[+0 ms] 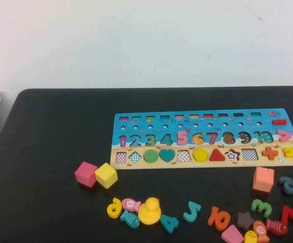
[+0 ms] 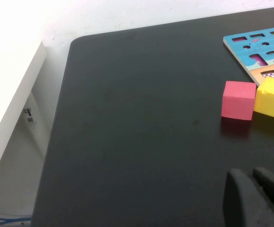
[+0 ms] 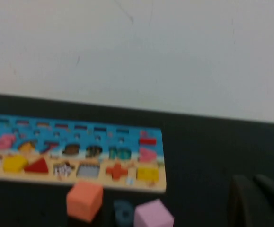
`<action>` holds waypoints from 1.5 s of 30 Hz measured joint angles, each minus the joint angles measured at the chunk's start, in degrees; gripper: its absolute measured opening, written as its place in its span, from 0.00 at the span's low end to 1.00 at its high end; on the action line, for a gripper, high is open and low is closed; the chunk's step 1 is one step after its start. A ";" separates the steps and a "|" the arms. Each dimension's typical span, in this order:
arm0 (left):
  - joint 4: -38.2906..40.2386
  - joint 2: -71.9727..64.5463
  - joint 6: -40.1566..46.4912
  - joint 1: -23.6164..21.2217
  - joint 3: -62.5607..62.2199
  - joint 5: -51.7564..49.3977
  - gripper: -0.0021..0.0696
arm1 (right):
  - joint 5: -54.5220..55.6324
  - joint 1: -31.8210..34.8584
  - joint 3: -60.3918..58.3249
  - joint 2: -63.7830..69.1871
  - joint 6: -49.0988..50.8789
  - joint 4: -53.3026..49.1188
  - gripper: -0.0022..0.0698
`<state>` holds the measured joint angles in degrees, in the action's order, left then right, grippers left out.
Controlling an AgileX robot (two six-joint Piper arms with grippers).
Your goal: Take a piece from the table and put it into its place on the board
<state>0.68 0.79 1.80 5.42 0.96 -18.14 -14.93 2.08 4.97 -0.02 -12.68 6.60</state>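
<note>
The board lies across the middle of the black table. The yellow pentagon piece sits flat in its slot in the board's sandy band, between a checkered slot and the red triangle. It also shows in the right wrist view. Neither gripper shows in the high view. My left gripper is shut and empty over bare table at the left, well short of the board's corner. My right gripper is shut and empty over bare table, off the board's right end.
A pink cube and a yellow cube stand in front of the board's left end. A yellow duck, loose numbers and fish lie along the front edge. An orange cube and a lilac cube stand at the right.
</note>
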 joint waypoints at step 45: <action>0.00 0.00 0.12 0.00 0.00 0.00 0.03 | -5.62 1.98 -6.22 -0.62 15.04 -10.46 0.06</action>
<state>0.68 0.79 1.93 5.42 0.96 -18.14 -20.55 4.06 -1.24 -0.64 2.36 -3.86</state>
